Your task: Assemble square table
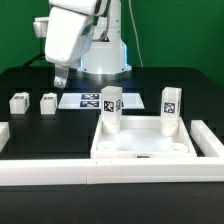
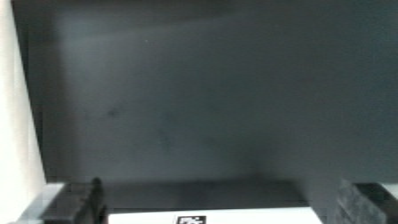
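Note:
The square table top (image 1: 140, 143) is a white rimmed tray lying at the front of the black table. Two white tagged legs (image 1: 111, 108) (image 1: 170, 107) stand upright on its two far corners. Two loose leg blocks (image 1: 18, 102) (image 1: 49, 102) lie at the exterior view's left. My gripper (image 1: 60, 82) hangs above the table behind those loose blocks, open and empty. In the wrist view its dark fingers (image 2: 71, 203) stand far apart, and the edge of a white tagged piece (image 2: 196, 216) shows between them; I cannot tell which piece it is.
The marker board (image 1: 88, 99) lies flat between the loose legs and the table top. Long white border rails run along the front (image 1: 60, 172) and the right side (image 1: 210, 140). The robot base (image 1: 105, 55) stands at the back. A white strip (image 2: 15, 120) edges the wrist view.

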{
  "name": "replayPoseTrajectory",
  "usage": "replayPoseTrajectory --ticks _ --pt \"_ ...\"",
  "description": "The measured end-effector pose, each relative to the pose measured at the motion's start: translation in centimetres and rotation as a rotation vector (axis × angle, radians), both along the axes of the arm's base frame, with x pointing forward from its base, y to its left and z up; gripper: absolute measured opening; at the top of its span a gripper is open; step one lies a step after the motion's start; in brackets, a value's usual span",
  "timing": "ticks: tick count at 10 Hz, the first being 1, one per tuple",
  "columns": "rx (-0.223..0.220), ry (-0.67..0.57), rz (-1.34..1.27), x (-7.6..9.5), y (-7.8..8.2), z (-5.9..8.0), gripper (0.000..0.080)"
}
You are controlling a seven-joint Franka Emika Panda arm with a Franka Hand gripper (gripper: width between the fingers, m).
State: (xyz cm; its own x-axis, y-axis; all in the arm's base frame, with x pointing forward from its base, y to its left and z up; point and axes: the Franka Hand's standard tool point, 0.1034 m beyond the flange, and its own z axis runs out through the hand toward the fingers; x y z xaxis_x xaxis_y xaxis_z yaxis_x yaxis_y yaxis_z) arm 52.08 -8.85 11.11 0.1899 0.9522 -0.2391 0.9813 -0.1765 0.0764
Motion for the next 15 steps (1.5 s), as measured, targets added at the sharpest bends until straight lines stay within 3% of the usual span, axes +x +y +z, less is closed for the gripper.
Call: replayPoseTrajectory --ticks 2,4,6,11,13,15 --pt "0.022 -0.042 -0.152 -0.1 0.1 -0.1 0.0649" --pt "0.066 -0.077 -0.389 -5.3 -2.8 -2.0 0.0649" --pt "0.087 -0.095 -0.623 -7.8 -4.4 -3.2 0.0649" --pt "0.123 -0.136 -0.899 -7.5 -3.4 -3.3 0.0649" --pt "0.139 -0.126 -1.087 -8.8 -5.0 -4.3 0.0649" --pt "0.141 -0.093 -1.191 -10.0 -5.2 -5.6 0.0649"
